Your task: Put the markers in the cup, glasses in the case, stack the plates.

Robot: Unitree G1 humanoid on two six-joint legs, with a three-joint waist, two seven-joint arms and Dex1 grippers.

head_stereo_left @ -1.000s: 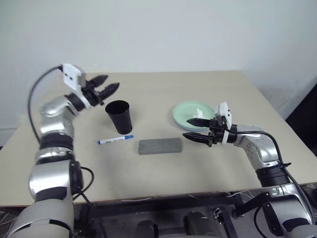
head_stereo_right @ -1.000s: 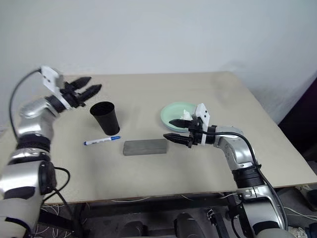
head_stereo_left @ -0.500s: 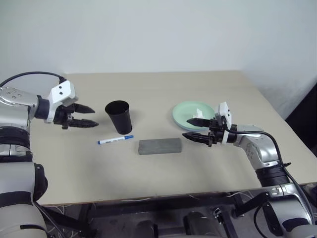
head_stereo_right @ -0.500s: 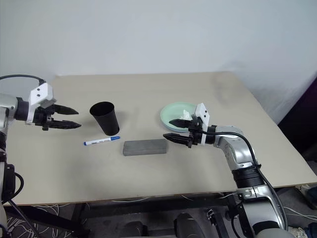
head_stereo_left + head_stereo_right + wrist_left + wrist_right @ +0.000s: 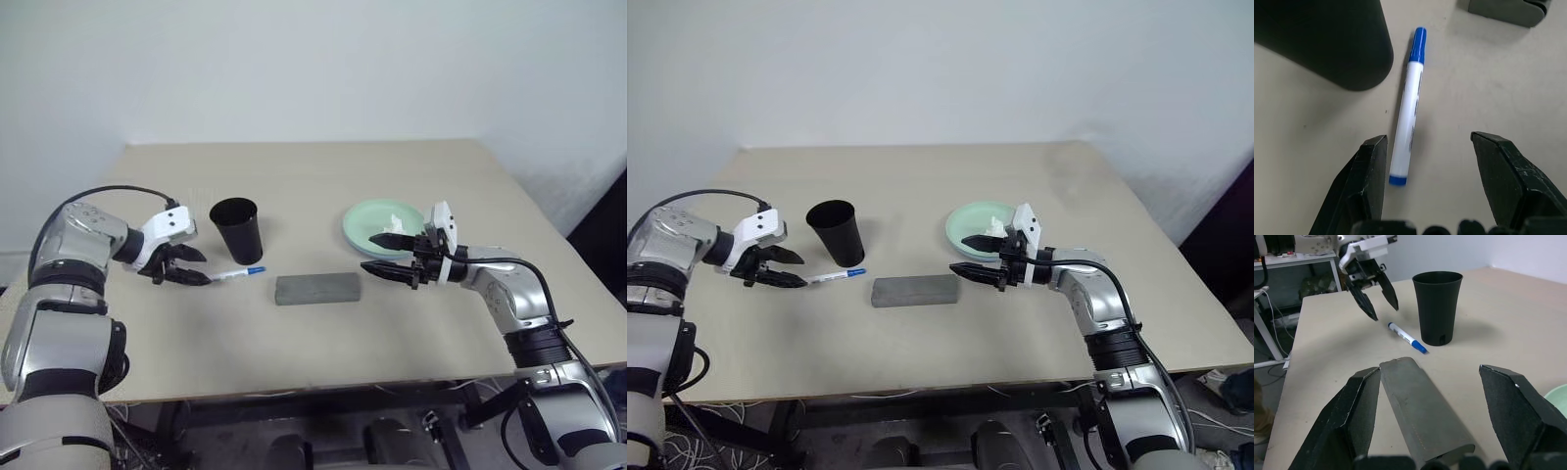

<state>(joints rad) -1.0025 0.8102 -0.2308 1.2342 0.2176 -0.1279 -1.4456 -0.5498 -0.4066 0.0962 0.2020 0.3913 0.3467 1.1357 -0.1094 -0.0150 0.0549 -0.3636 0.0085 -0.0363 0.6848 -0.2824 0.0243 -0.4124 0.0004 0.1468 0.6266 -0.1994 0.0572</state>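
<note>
The left gripper (image 5: 191, 269) hangs with its fingers spread wide just over the white end of the blue-capped marker (image 5: 231, 274), which lies flat on the table (image 5: 313, 176) just in front of the black cup (image 5: 236, 229); this placement suits a pinch on the barrel. The right gripper (image 5: 392, 257), fingers also spread and holding nothing, points level toward the grey case (image 5: 316, 288), apparently waiting. The cup stands upright; its contents cannot be seen. The case is closed. The mint green plate (image 5: 367, 224) carries a small white lumpy object (image 5: 394, 222).
</note>
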